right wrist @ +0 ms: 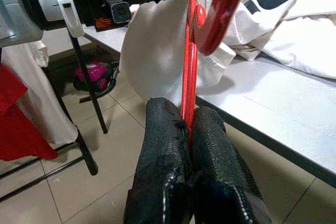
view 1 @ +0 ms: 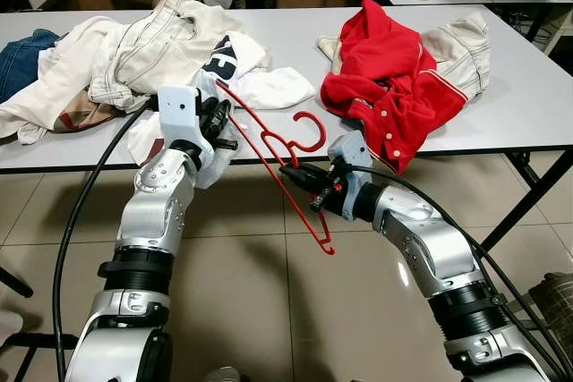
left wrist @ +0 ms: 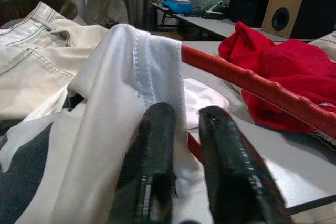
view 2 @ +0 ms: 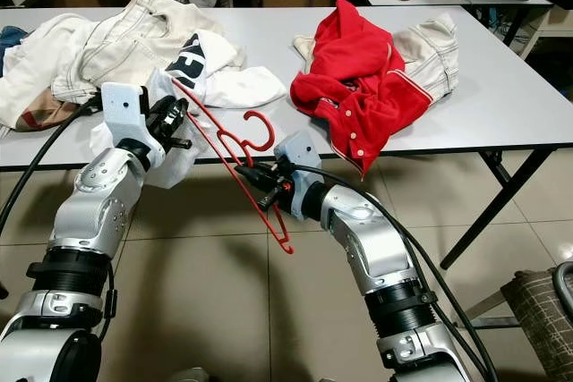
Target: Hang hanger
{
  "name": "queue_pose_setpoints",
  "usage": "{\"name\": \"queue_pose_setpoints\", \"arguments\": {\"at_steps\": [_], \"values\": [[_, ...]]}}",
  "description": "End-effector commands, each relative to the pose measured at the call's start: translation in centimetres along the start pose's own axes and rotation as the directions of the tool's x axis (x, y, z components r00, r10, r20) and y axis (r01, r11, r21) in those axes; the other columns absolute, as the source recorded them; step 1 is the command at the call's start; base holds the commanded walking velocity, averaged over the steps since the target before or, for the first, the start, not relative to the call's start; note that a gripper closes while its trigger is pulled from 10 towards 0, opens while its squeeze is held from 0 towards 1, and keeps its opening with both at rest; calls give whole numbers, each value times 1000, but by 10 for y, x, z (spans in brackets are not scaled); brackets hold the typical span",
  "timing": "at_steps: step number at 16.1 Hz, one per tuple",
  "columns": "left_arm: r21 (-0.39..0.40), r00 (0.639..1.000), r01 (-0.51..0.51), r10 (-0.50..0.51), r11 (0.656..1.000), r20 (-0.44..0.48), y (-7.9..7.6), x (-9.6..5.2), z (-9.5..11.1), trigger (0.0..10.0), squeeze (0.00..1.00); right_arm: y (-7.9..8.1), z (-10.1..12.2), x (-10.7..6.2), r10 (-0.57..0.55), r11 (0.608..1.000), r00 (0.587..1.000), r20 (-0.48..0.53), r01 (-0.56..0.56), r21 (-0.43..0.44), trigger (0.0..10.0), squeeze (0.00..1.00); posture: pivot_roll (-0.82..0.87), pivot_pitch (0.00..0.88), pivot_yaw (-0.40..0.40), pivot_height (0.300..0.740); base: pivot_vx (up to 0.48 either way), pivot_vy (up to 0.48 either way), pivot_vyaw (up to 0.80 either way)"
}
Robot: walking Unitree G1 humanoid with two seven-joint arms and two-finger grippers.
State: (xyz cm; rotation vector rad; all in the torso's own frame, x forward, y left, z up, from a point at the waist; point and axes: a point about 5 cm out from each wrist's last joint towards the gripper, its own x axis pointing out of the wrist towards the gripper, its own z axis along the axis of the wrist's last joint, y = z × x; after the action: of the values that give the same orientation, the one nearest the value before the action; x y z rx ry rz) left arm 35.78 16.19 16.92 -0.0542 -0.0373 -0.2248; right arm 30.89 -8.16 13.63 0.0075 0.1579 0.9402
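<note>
Right gripper (view 1: 300,173) pinches the red hanger (view 1: 285,154); left gripper (view 1: 224,123) is open by a white shirt (left wrist: 126,129) at the table's (view 1: 501,123) near edge

A slim red plastic clothes hanger (view 1: 279,160) with a curved open hook is held up off the floor in front of the long white table's near edge (view 1: 501,151). It tilts steeply: one arm end runs up and back to the robot's left, slipped inside a white garment with a dark printed panel (view 1: 219,64) that hangs off the table edge, while the other end points down toward the tiled floor. The hook curls upward on the robot's right side of the bar, near the middle. Its thin bar is clamped between two black fingers (right wrist: 163,145) just below the hook's base.
</note>
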Motion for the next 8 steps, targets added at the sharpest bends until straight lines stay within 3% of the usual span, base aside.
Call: {"name": "queue_pose_setpoints", "arguments": {"at_steps": [1, 8], "values": [[25, 1000, 11, -11, 1000, 11, 0, 1, 4, 0, 0, 1, 4, -1, 5, 1000, 1000, 19, -5, 4, 10000, 0, -27, 0, 45, 740, 0, 0, 0], [51, 999, -33, 32, 998, 8, 14, -1, 3, 0, 0, 0, 6, 0, 12, 1000, 1000, 19, -12, 0, 10000, 0, -26, 0, 39, 740, 0, 0, 0]]}}
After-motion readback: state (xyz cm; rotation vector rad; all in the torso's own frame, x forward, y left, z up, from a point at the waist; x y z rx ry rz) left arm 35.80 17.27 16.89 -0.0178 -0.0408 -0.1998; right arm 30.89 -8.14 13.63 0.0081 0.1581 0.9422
